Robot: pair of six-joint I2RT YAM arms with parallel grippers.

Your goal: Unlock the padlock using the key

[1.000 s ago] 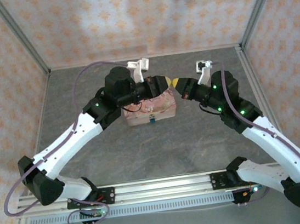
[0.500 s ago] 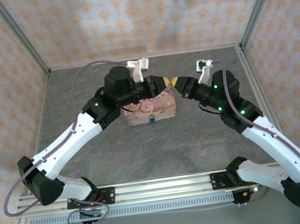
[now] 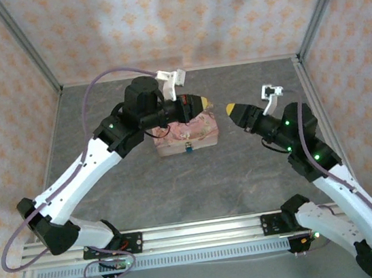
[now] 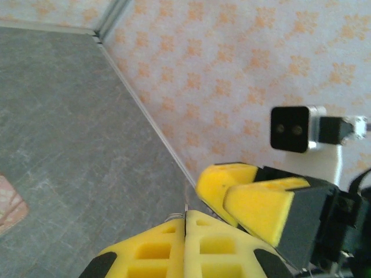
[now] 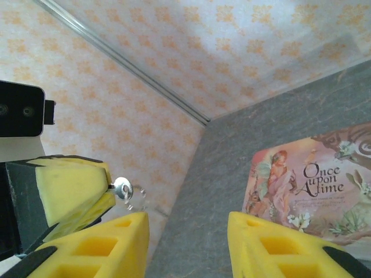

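Note:
My left gripper [image 3: 203, 102] hovers above the pink picture-printed box [image 3: 189, 136] and is shut on the key. In the right wrist view the key [image 5: 122, 188] shows as a small silver round head with a thin wire ring, sticking out of the left gripper's yellow fingertips [image 5: 78, 185]. In the left wrist view only a thin metal sliver of the key [image 4: 186, 208] pokes out between my shut left gripper [image 4: 185, 217]. My right gripper [image 3: 231, 109] [image 5: 186, 226] is open and empty, a short way right of the key. The tiny bluish padlock [image 3: 188, 148] hangs on the box's near face.
The box [image 5: 316, 188] lies on the grey table [image 3: 178, 181], with patterned walls and metal frame posts [image 3: 27, 50] around. The right arm's fingers [image 4: 255, 200] and wrist camera [image 4: 290, 128] face the left gripper at close range.
My right gripper has let go and pulled back to the right, away from the left gripper's tip that it was touching. The left gripper keeps the key and has hardly shifted.

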